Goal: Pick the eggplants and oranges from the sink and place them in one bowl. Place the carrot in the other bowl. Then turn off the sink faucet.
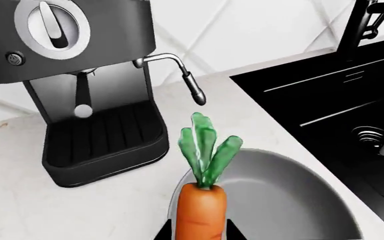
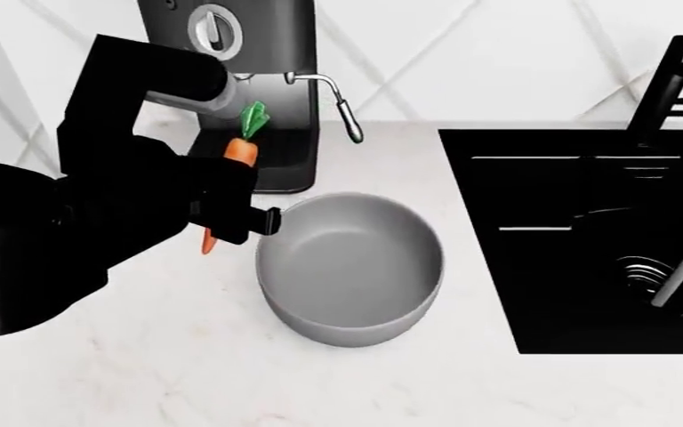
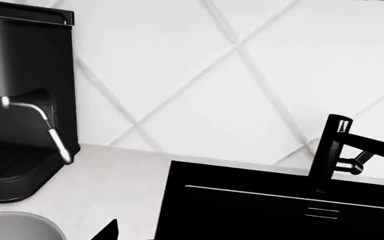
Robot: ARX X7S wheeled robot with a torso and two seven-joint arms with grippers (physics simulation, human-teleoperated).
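My left gripper (image 1: 193, 232) is shut on the orange carrot (image 1: 200, 210), green leafy top pointing away from the wrist. In the head view the carrot (image 2: 241, 149) is held by the left gripper (image 2: 230, 206) above the counter, at the left rim of the grey bowl (image 2: 350, 267), which is empty. The black sink (image 2: 579, 240) lies to the right, its drain (image 2: 644, 267) showing and a thin grey stream (image 2: 670, 285) over it. The black faucet (image 2: 670, 84) stands behind it. My right gripper (image 3: 185, 235) shows one fingertip (image 3: 106, 231), set wide. Eggplant, orange and white bowl are out of view.
A black espresso machine (image 2: 241, 53) with a chrome steam wand (image 2: 344, 111) stands on the white marbled counter (image 2: 199, 374) right behind the carrot and bowl. A white tiled wall (image 3: 199, 75) backs the counter. The grey bowl's rim (image 3: 12, 222) shows in the right wrist view.
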